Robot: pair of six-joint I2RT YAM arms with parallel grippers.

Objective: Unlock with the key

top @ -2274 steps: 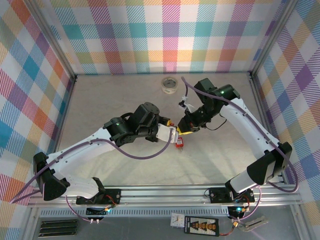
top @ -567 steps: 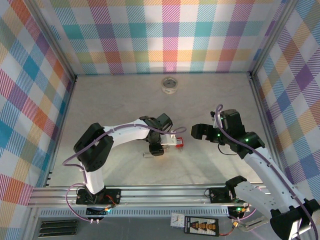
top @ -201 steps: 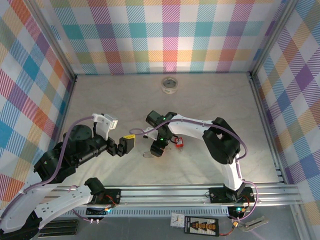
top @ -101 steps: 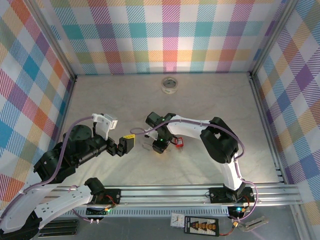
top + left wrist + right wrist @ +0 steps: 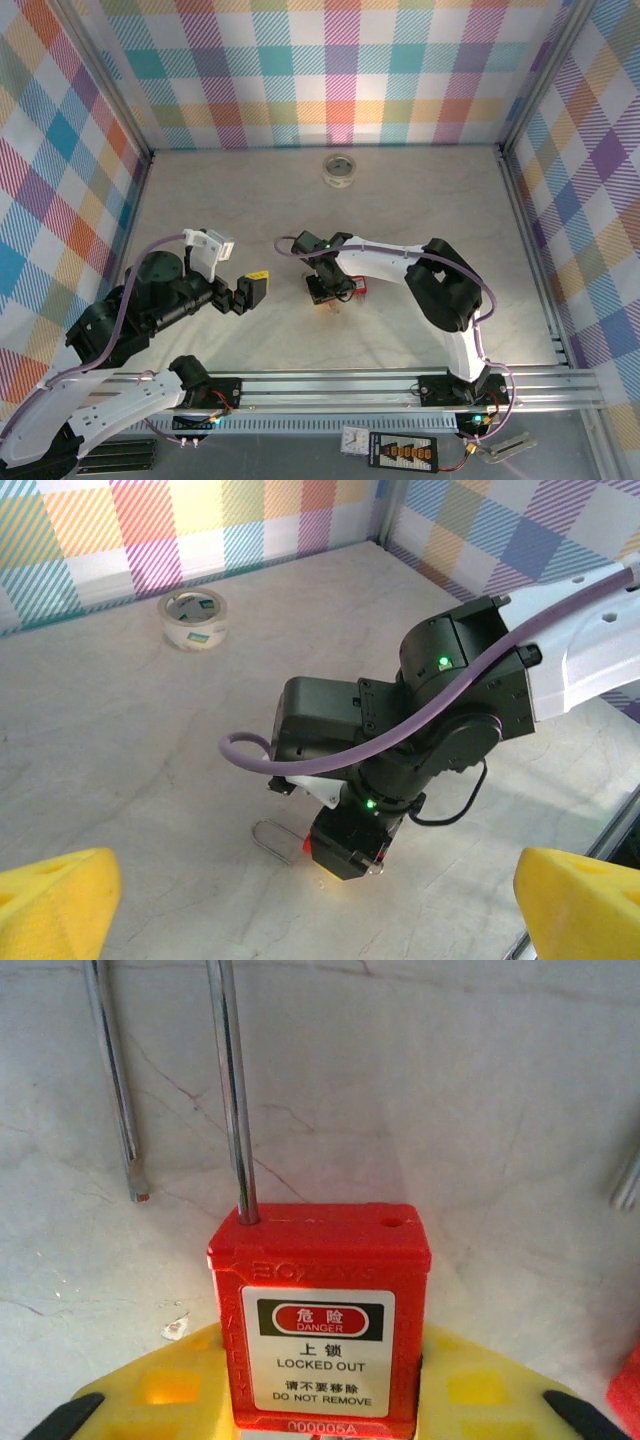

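I cannot make out the key from here, so I cannot say where it lies, which way it points, or how it sits against either gripper. What I do see is the right gripper [image 5: 320, 1395] closed on a red padlock [image 5: 320, 1270]. Its two yellow pads [image 5: 150, 1390] press the lock body from left and right, low down, with the white label facing my wrist camera. The padlock's long axis lies flat across the gripper's downward reach, shackle [image 5: 232, 1090] pointing away over the pale table [image 5: 450, 1080]. One leg of the shackle sits in the left hole of the lock's top. The other leg hangs free further left, its cut end apart from the body, and the hole on the right of the top stands open. In the top view that arm reaches left across the middle of the table with its wrist bent down over the lock, and a second padlock [image 5: 357, 288] lies just to the right of the gripper. From the left wrist camera I see the wire loop of the shackle poking out from under the right gripper onto the table. The left gripper [image 5: 250, 290] stands wide apart and holds nothing. It hangs to the left of the right gripper, not touching it, with its fingers aimed that way. A roll of tape [image 5: 340, 168] sits at the far side, well apart from both.
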